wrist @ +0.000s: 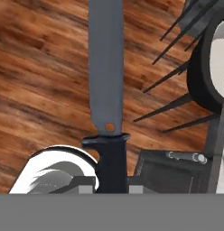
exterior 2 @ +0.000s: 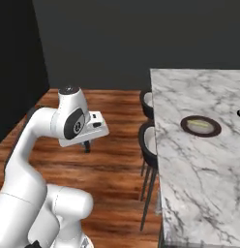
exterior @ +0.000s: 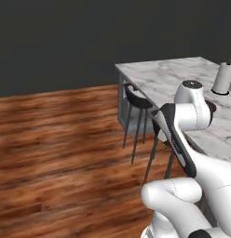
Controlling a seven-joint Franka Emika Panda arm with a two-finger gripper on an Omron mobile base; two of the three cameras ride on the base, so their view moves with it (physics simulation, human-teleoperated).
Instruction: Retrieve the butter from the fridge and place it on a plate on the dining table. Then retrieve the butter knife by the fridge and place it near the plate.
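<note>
butter knife (wrist: 105, 76) in claw (exterior 2: 86, 145), unmarked

The surface (exterior 2: 199, 174) is a white-and-grey veined marble top on a grey panelled base, with its long edge running beside a wood-plank floor (exterior: 57, 148). On the marble lies a round plate (exterior 2: 201, 126) with a dark brown rim and pale centre, set near that long edge, and a pale-yellow stick of butter (exterior 2: 199, 124) rests inside it. A paper-towel roll (exterior: 223, 78) stands upright further along the top, well apart from the edge. Dark stools (exterior: 138, 104) with thin legs stand on the floor, tucked against the panelled side.
</note>
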